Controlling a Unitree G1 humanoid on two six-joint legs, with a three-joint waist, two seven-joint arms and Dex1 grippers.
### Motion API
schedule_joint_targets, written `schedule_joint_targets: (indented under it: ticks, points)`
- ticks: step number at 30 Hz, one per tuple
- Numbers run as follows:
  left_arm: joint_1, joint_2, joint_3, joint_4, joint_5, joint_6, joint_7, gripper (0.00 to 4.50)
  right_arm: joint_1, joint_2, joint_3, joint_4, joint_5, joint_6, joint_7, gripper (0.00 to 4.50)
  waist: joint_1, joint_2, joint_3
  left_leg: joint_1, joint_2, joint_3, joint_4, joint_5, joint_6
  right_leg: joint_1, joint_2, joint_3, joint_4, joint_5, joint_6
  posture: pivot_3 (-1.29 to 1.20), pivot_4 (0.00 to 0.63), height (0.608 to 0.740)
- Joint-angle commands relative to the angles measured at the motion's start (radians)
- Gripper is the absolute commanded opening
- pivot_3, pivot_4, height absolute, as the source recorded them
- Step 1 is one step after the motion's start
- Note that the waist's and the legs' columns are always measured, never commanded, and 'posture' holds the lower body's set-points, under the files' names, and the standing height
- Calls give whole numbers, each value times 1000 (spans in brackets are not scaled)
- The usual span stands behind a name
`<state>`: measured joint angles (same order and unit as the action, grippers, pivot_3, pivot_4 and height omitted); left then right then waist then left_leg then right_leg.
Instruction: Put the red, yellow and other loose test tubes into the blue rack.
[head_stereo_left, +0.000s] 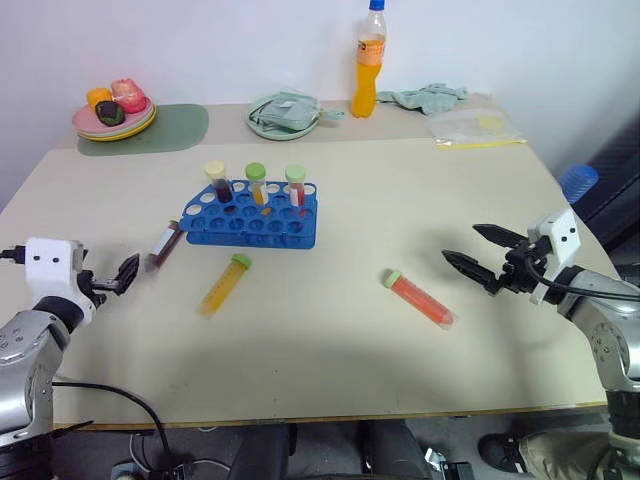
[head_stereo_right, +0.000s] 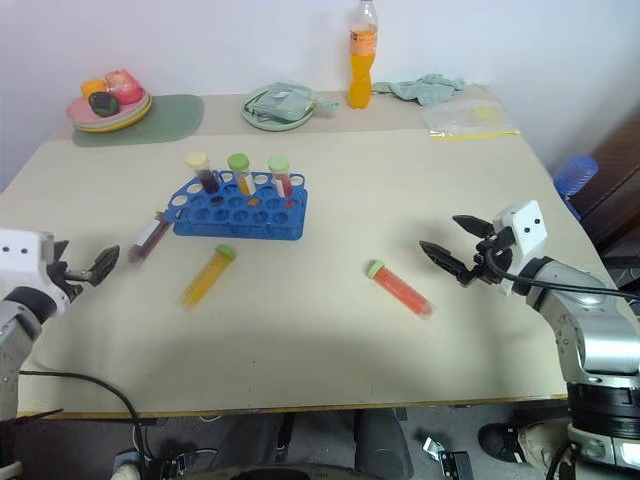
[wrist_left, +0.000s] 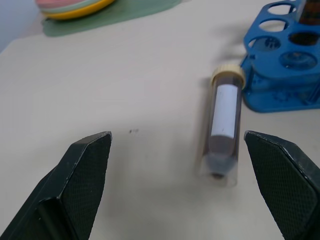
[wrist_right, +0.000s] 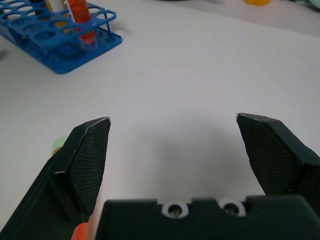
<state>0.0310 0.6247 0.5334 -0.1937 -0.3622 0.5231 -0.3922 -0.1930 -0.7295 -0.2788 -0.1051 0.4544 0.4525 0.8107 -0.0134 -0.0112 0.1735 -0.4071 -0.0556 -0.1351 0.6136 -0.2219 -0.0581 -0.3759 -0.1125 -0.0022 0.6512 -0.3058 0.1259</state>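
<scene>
The blue rack (head_stereo_left: 250, 222) stands left of the table's middle with three capped tubes upright in its back row. Three loose test tubes lie flat: a dark red one (head_stereo_left: 163, 245) left of the rack, a yellow one (head_stereo_left: 224, 284) in front of it, and a red-orange one (head_stereo_left: 418, 298) with a green cap to the right. My left gripper (head_stereo_left: 125, 273) is open just left of the dark red tube (wrist_left: 225, 130), which lies ahead near its right finger. My right gripper (head_stereo_left: 460, 242) is open, right of the red-orange tube and apart from it.
Along the back edge stand a tall orange drink bottle (head_stereo_left: 369, 60), stacked plates with food (head_stereo_left: 113, 115) on a green mat (head_stereo_left: 175, 128), a pale green dish (head_stereo_left: 285, 113), a cloth (head_stereo_left: 430, 97) and a plastic bag (head_stereo_left: 475, 127). A blue cup (head_stereo_left: 578, 182) sits off the table's right side.
</scene>
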Motion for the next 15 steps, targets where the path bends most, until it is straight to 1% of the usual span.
schedule_joint_targets:
  ticks: [1, 9, 12, 15]
  points:
    - [8, 9, 39, -39, -3, -6, 10, 4363, -42, -1, 0, 17, -8, -24, -6, 4500, 0, 0, 0, 0, 0, 0, 0, 0, 0, 0, 0, 0, 0, 0, 0, 0, 150, 740]
    - [3, -1, 51, -86, -26, 14, 28, 4363, -50, 14, 15, -1, 0, -14, -14, 4500, 1, 0, 0, 0, 0, 0, 0, 0, 0, 0, 0, 0, 0, 0, 0, 0, 150, 740]
    - [-14, -8, 37, -110, -41, 17, 36, 4363, -51, -11, 0, -2, 9, 22, -16, 4500, 1, 0, 0, 0, 0, 0, 0, 0, 0, 0, 0, 0, 0, 0, 0, 0, 150, 740]
    - [-40, -7, 20, -153, -81, 22, 9, 4363, -40, -70, -8, -59, 27, 106, -7, 4500, 3, 0, 0, 0, 0, 0, 0, 0, 0, 0, 0, 0, 0, 0, 0, 0, 150, 740]
